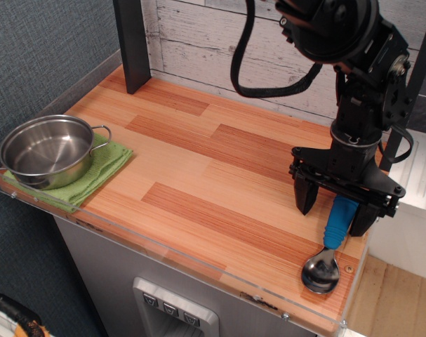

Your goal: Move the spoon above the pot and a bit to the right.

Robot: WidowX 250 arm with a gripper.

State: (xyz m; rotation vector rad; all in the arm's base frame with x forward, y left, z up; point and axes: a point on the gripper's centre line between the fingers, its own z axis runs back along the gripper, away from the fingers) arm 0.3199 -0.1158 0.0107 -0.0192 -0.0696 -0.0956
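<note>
We've barely started: our gripper hangs open around the spoon, far right of the pot.

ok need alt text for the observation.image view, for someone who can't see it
A black robot arm's open end effector straddles the blue handle of a spoon lying at the right front corner of a wooden table. At the far left edge, a steel pot sits on a green cloth.
</note>
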